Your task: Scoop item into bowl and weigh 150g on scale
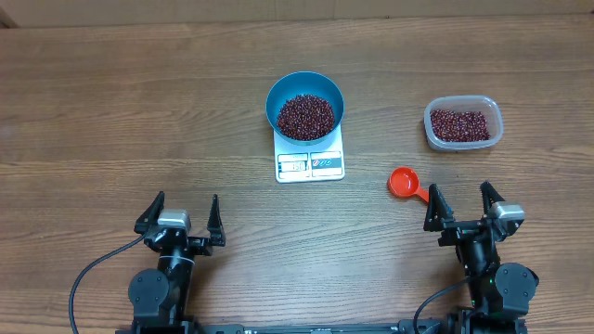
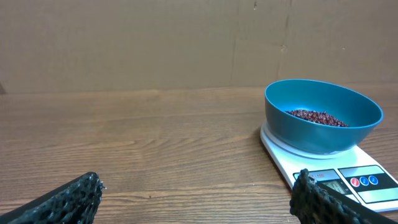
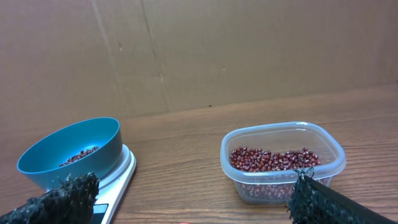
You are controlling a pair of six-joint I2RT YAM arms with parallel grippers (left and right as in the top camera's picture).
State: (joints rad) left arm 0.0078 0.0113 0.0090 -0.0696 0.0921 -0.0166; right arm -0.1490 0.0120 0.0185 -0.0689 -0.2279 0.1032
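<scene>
Beans [image 1: 305,115] fill the blue bowl [image 1: 275,97], which sits on the scale [image 1: 310,165] mid-table.
My left gripper [image 1: 186,206] and right gripper [image 1: 458,197] hover above the near edge, fingers spread wide, holding nothing. The red scoop [image 1: 405,182] lies just beside my right, the clear tub [image 1: 497,121] beyond. Wood-grain table [image 1: 111,111], cardboard wall [image 2: 124,43] behind.

Blue bowl [image 1: 305,104] of red-brown beans [image 1: 305,116] sits on white scale [image 1: 310,164].
</scene>
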